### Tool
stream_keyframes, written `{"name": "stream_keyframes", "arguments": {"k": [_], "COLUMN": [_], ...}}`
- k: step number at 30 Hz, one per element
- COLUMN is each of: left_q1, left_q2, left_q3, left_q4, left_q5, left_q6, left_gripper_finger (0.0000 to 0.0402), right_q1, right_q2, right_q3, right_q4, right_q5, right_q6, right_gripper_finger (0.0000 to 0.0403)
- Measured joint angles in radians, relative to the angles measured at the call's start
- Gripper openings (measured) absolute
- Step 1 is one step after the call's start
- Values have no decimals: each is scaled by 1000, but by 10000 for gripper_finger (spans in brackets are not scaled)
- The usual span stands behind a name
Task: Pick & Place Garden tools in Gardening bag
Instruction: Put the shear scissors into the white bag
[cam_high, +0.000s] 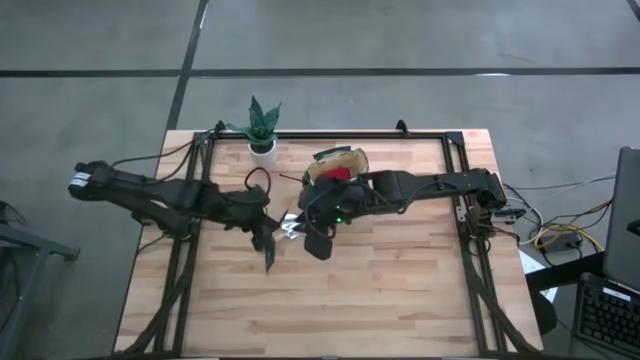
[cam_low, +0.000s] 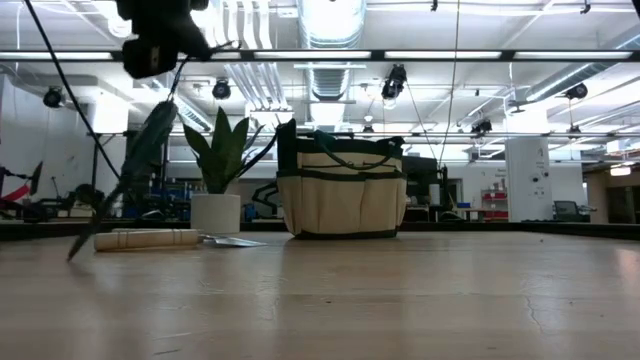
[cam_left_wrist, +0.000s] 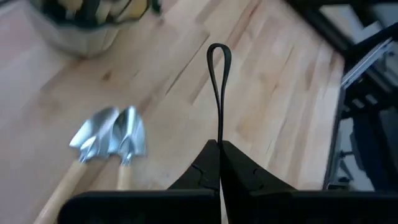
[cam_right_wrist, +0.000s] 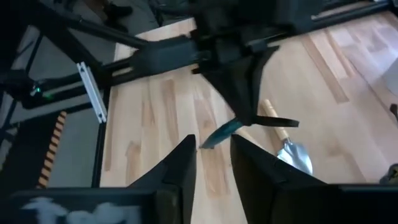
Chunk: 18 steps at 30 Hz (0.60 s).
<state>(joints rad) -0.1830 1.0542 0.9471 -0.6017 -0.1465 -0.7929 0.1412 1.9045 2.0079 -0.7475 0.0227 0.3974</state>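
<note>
My left gripper is shut on dark pruning shears at the table's middle, above the board. My right gripper is open and empty just to the right of it, its fingers pointing at the shears. Two silver-headed trowels with wooden handles lie flat on the table beside the left gripper. The tan gardening bag with green trim stands upright at the far middle. A red item shows in its open top. My left gripper pinches the shears between its two fingers near their upper end, coming from above. A thin dark loop sticks out past the fingertips. The shears hang slanting below the gripper, their tip close to the table; whether it touches, I cannot tell.
A green plant in a white pot stands at the far edge, left of the bag. A dark metal frame runs along the table's left, right and far sides. Bare wood lies toward the near edge.
</note>
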Motion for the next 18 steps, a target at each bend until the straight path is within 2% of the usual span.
{"name": "stream_keyframes", "arguments": {"k": [11, 18], "left_q1": [-59, -71], "left_q2": [0, 0], "left_q3": [64, 102], "left_q4": [74, 99], "left_q5": [-145, -193], "left_q6": [6, 18], "left_gripper_finger": [0, 0], "right_q1": [-42, -49], "right_q2": [0, 0], "right_q3": [-2, -2], "right_q4": [-3, 28], "right_q5": [-2, 3], "right_q6": [123, 127], "right_gripper_finger": [199, 225]}}
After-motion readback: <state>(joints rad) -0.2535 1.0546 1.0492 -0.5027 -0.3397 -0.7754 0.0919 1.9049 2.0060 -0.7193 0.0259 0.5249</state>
